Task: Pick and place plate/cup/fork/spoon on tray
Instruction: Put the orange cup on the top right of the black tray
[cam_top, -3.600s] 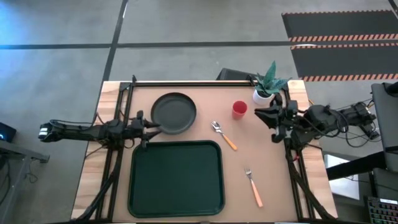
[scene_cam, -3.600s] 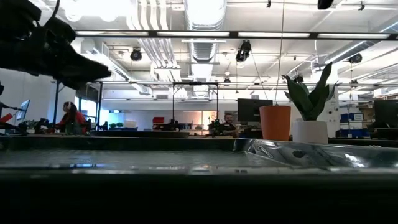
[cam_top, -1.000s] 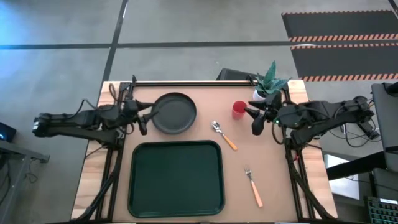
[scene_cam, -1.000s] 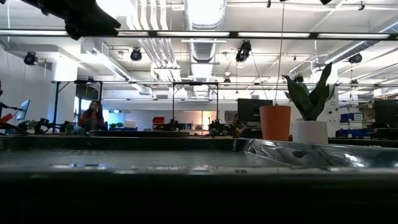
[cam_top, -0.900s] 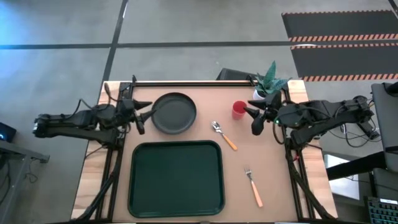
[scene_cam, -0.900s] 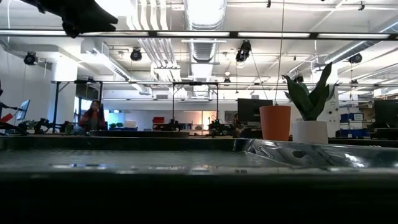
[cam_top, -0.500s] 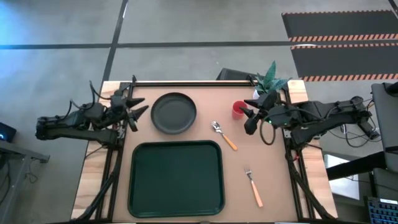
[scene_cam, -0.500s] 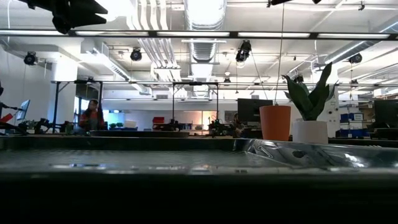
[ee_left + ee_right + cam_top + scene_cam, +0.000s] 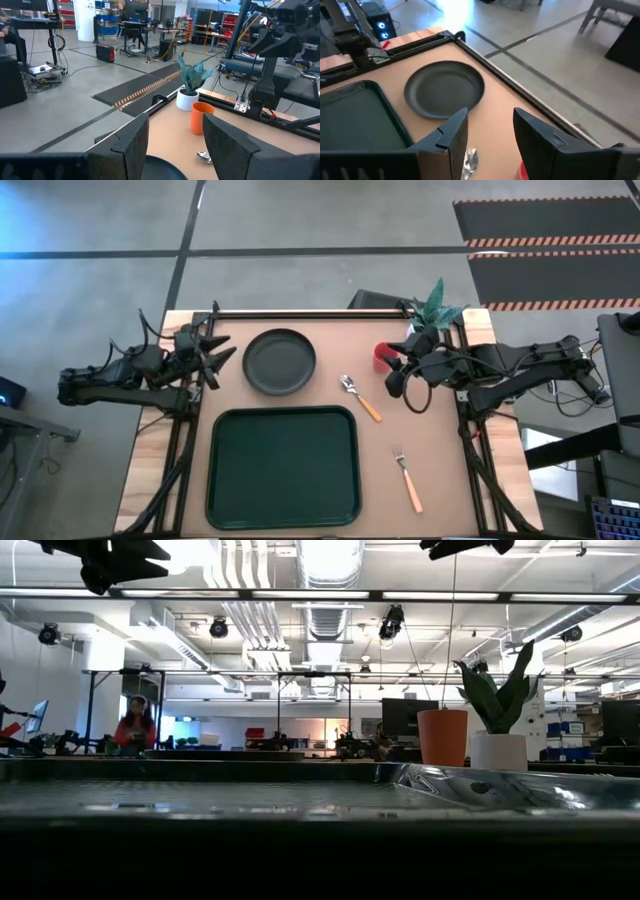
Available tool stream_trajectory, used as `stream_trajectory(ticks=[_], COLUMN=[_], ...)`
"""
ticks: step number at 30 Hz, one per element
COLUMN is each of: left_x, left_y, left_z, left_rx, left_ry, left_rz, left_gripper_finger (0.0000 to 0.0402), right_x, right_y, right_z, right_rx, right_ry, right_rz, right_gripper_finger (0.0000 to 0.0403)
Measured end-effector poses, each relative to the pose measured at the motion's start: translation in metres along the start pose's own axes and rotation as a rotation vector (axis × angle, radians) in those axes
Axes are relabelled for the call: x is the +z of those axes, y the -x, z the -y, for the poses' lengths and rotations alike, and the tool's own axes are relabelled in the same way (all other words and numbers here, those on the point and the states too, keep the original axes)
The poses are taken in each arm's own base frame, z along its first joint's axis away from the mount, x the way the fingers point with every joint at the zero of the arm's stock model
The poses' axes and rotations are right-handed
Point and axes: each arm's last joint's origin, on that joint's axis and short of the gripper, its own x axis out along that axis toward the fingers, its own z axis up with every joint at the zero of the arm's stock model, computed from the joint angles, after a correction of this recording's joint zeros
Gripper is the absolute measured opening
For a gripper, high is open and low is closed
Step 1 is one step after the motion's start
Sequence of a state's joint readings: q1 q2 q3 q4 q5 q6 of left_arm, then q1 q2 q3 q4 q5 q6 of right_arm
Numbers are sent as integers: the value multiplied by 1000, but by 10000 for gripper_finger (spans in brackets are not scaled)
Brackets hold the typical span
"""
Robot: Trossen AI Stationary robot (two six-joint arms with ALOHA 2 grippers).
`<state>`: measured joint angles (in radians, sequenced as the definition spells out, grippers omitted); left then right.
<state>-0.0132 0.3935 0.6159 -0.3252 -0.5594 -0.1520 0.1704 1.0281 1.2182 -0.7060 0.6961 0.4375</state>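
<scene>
Just beside the open, empty right gripper (image 9: 392,376) stands the red cup (image 9: 382,355), probably being approached; lowering to it is called for next. The left gripper (image 9: 222,352) is held open and empty near the plate (image 9: 279,361).

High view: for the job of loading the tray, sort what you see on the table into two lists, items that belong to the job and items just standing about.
Belongs to the job:
plate
cup
spoon
fork
tray

Just standing about:
potted plant
</scene>
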Motion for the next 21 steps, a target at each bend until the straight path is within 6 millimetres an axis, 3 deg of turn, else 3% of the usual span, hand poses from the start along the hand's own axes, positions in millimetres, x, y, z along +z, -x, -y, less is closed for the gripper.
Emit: stream_trajectory(ticks=[10,21], left_x=[-1,-1], left_y=[0,0], left_z=[0,0], left_rx=[0,-1], left_ry=[-3,-2], left_rz=[-6,-6], left_gripper_finger=[170,170], right_x=[-17,-7], right_y=[-16,-83], right_z=[37,73], right_rx=[-150,-111], right_ry=[-174,-221], right_rz=[-361,-586], right_gripper_finger=[147,164])
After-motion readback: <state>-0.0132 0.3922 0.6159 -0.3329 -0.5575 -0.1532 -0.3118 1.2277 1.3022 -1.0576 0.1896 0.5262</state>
